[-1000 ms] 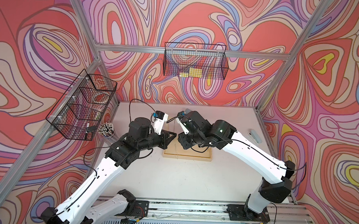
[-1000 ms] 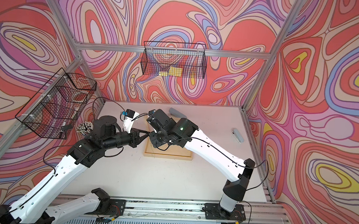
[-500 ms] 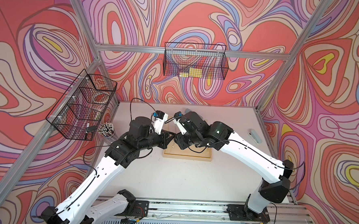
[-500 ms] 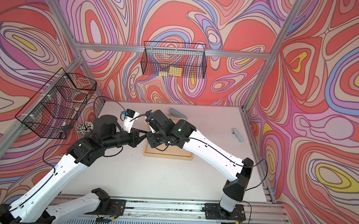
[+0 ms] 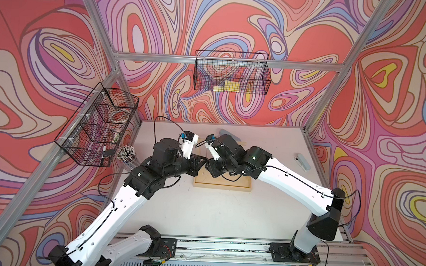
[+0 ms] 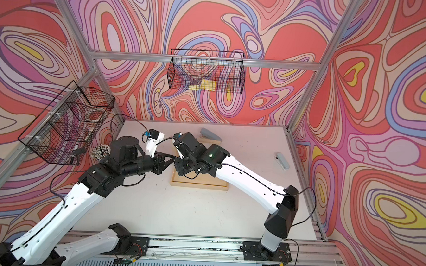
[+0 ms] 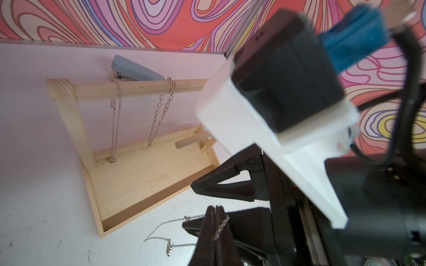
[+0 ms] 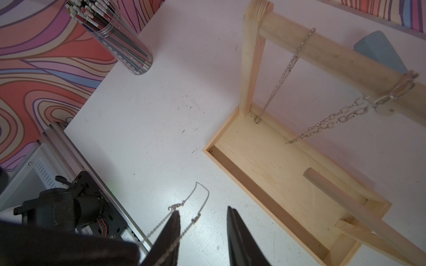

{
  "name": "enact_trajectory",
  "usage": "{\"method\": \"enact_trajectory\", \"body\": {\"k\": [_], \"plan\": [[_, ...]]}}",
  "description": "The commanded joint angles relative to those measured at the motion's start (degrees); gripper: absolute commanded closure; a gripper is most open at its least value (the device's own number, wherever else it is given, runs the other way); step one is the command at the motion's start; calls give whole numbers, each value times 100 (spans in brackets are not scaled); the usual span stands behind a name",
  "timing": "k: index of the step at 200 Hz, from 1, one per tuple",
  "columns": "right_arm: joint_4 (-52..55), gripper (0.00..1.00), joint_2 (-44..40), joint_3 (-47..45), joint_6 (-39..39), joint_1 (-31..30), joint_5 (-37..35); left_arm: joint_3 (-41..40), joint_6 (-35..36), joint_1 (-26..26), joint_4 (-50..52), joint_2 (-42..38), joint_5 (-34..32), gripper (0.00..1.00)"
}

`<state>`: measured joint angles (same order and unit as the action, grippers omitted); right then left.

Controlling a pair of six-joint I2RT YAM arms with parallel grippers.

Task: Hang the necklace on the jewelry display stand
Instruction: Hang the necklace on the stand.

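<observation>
Pale wood, jewelry display stand [image 7: 143, 182]: stood at centre frame in both top views, half hidden under the right arm. Its rimmed tray sat flat on the white counter [image 5: 215, 213], with the long bar [image 7: 138, 88] above and the short lower bar [image 7: 191, 140] at one end of the tray.
On the long bar: a fine ball chain [image 7: 114, 129] and a heavier link chain [image 7: 159, 117], hung apart from each other.
Necklace [image 8: 183, 202]: thin silver chain, not yet on the stand. It hung in the air from the left jaws, its lower loop clear of the counter.
Left gripper [image 7: 215, 208]: jaws clenched on the necklace chain.
Right gripper [image 8: 203, 209]: jaws parted, grasping nothing. The chain brushed one finger, with no strand seen between the two.
Step, as judged: taking a second hold to spread the chain into a loop. Hanging had not begun.
Risk, missed pinch: the right jaws might have closed on air or on both strands, leaving no open loop.
Risk, snag: the hanging end might have dragged over the tray rim or tangled with the link chain, which hung nearest the bar's free end.
Risk, crowding: the arms met nose to nose beside the stand, so a wrist might have knocked it.
Bystanders: a grey stapler [image 7: 136, 70] behind the stand, above centre frame in a top view, and a clear pencil cup [image 8: 115, 34] at left of frame.
</observation>
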<state>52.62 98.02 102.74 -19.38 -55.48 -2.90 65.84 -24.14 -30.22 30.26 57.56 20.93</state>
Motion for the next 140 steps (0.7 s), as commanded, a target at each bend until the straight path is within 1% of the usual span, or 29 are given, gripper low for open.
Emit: {"method": "enact_trajectory", "body": {"k": [1,78,140], "plan": [[-656,63,-19,-51,-97,85,-146,158,94,-33,121,-21,259,100],[-1289,66,107,-259,-198,217,-54,183,85,-31,123,-54,297,100],[-1420,70,234,-377,-224,262,105,183,107,-29,128,-71,254,100]]}}
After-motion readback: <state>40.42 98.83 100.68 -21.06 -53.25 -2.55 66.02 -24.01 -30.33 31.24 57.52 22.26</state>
